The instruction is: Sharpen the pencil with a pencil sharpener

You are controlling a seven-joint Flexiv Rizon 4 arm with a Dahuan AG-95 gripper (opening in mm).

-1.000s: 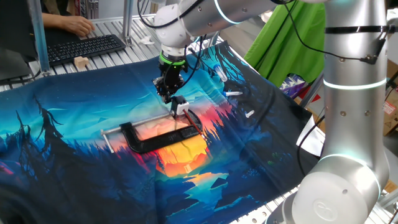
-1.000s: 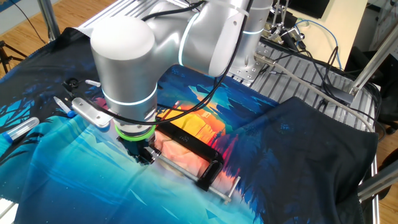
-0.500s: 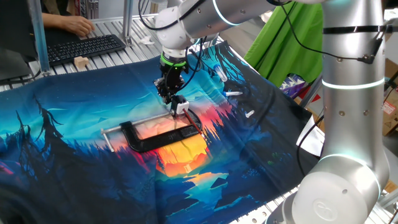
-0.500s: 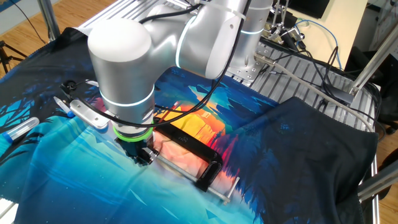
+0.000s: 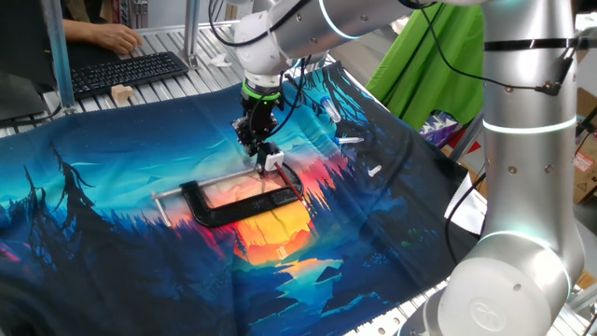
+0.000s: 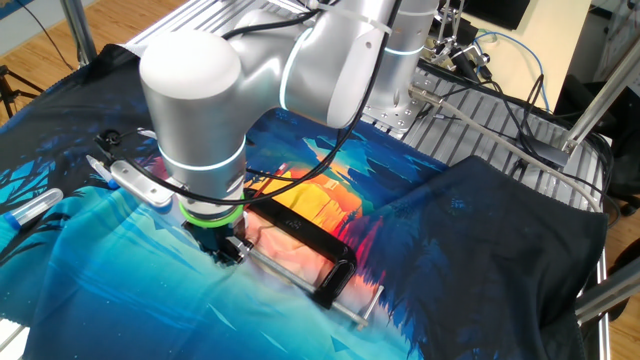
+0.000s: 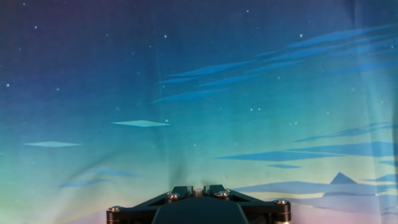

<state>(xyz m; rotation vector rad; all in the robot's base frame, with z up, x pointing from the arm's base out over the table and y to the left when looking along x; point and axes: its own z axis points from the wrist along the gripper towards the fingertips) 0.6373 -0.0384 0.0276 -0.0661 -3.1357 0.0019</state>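
The gripper fingertips are too small and dark to tell how the jaws stand, and the arm hides the clamp's near end. The hand view's bottom edge cuts off the fingers; the red pencil can be made out only in the fixed view.

White pencil sharpener – clamped, beside fingers.

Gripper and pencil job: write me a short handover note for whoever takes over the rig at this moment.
Gripper: low over the cloth at the black clamp's far end; open or shut cannot be told.
Pencil sharpener: small white block right beside the fingertips, at the clamp.
Pencil: red, running from the sharpener out over the clamp; hand view shows only cloth.
Done: cannot be confirmed.
Left: confirm grip, finish sharpening.
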